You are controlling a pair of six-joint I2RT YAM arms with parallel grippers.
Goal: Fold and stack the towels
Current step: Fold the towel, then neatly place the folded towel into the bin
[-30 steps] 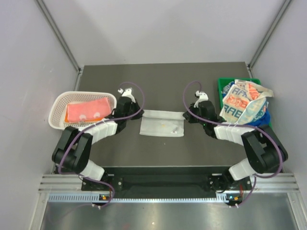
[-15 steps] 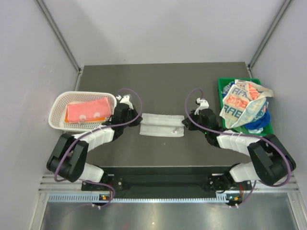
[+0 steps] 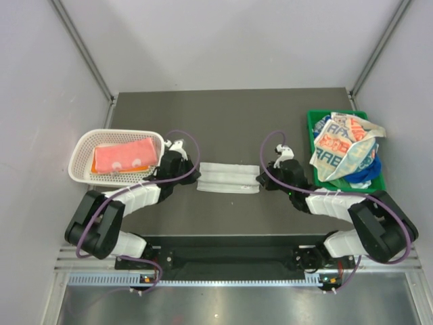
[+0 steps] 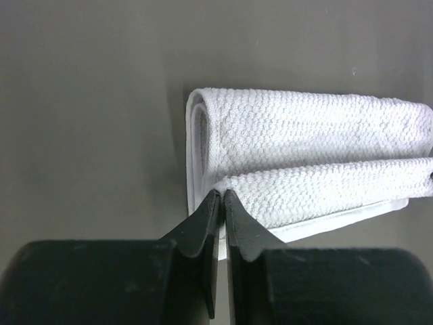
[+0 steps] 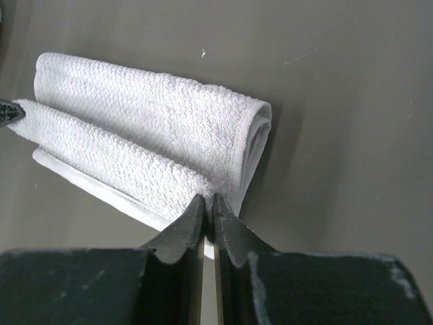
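Two hands are pinched shut: the left hand (image 4: 220, 196) and right hand (image 5: 208, 200) each nip a near corner of the white towel (image 3: 229, 178) (doubled over, lying mid-bench (image 3: 230, 115)). Further out, a pink towel (image 3: 124, 156) sits in the white basket (image 3: 80, 147), and a lettered towel (image 3: 342, 145) is heaped over the green bin (image 3: 312, 122).

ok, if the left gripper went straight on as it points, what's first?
The white towel: the left gripper is shut on its near edge, with the rolled fold directly ahead of the tips. Beyond it, seemingly just table.
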